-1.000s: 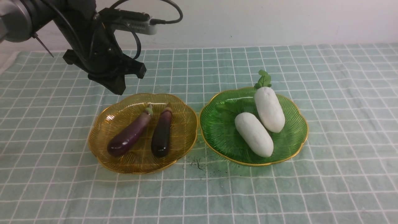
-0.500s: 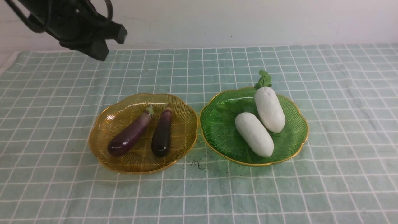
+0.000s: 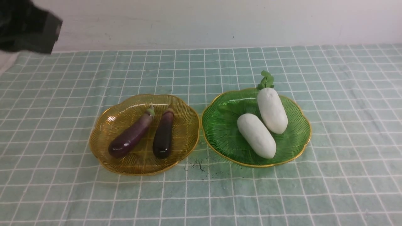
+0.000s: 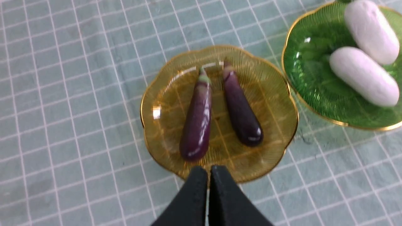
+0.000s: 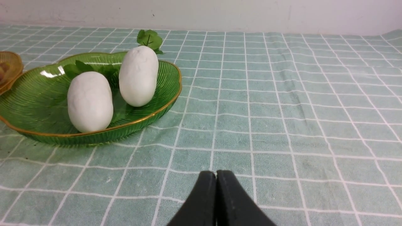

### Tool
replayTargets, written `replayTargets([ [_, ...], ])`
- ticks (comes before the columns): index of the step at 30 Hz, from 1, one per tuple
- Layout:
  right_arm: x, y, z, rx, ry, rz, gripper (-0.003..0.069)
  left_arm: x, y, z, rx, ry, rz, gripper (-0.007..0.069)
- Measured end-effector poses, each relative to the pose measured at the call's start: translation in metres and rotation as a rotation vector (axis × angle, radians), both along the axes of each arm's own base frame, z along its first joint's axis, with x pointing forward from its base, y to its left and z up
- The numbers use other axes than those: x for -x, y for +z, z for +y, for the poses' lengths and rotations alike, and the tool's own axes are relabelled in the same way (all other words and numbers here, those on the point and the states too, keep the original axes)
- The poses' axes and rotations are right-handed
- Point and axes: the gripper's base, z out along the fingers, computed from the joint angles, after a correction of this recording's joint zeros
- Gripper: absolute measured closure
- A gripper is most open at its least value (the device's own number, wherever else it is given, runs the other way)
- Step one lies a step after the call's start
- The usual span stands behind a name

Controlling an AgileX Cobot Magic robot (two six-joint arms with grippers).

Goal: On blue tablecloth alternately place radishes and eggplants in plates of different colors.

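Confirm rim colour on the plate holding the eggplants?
Gold, a thin scalloped edge on the amber-yellow plate. The left wrist view shows it best.

— That dark shape [image 3: 26, 29] in the front view's far left corner is blurring and running off the edge; I can't make out any fingers on it.

— The amber plate [image 5: 9, 67] is getting cut off in the right wrist view, and the green plate [image 4: 314, 78] in the left wrist view.
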Motion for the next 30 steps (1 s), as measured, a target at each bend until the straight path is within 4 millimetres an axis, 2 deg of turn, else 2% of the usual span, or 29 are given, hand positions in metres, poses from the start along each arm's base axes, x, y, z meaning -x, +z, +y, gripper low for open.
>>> replayTargets([
  [2, 0.000, 0.000, 0.000, 0.000, 0.000, 0.000, 0.0673, 0.030, -0.019, 0.007, -0.010, 0.006, 0.032, 0.0632],
  [3, 0.000, 0.000, 0.000, 0.000, 0.000, 0.000, 0.0673, 0.032, -0.024, 0.008, -0.013, 0.007, 0.046, 0.0632],
  [4, 0.000, 0.000, 0.000, 0.000, 0.000, 0.000, 0.0673, 0.057, -0.037, 0.013, -0.009, 0.013, 0.054, 0.0632],
  [6, 0.000, 0.000, 0.000, 0.000, 0.000, 0.001, 0.0673, 0.081, -0.060, 0.017, 0.006, 0.017, 0.067, 0.0632],
  [7, 0.000, 0.000, 0.000, 0.000, 0.000, 0.001, 0.0673, 0.096, -0.069, 0.019, 0.037, 0.017, 0.034, 0.0632],
  [9, 0.000, 0.000, 0.000, 0.000, 0.000, 0.001, 0.0673, 0.112, -0.089, 0.019, 0.092, 0.012, -0.030, 0.0632],
  [10, 0.000, 0.000, 0.000, 0.000, 0.000, 0.001, 0.0673, 0.117, -0.090, 0.020, 0.108, 0.009, -0.053, 0.0632],
  [11, 0.000, 0.000, 0.000, 0.000, 0.000, 0.001, 0.0673, 0.130, -0.112, 0.019, 0.190, 0.007, -0.168, 0.0632],
  [12, 0.000, 0.000, 0.000, 0.000, 0.000, 0.001, 0.0673, 0.131, -0.113, 0.019, 0.199, 0.007, -0.183, 0.0632],
  [14, 0.000, 0.000, 0.000, 0.000, 0.000, 0.001, 0.0673, 0.146, -0.137, 0.021, 0.318, 0.020, -0.404, 0.0632],
  [21, 0.000, 0.000, 0.000, 0.000, 0.000, 0.001, 0.0673, 0.157, -0.175, 0.029, 0.444, 0.070, -0.733, 0.0632],
  [24, 0.000, 0.000, 0.000, 0.000, 0.000, 0.001, 0.0673, 0.159, -0.191, 0.031, 0.453, 0.080, -0.765, 0.0632],
  [30, 0.000, 0.000, 0.000, 0.000, 0.000, 0.001, 0.0673, 0.156, -0.223, 0.030, 0.400, 0.079, -0.703, 0.0632],
])
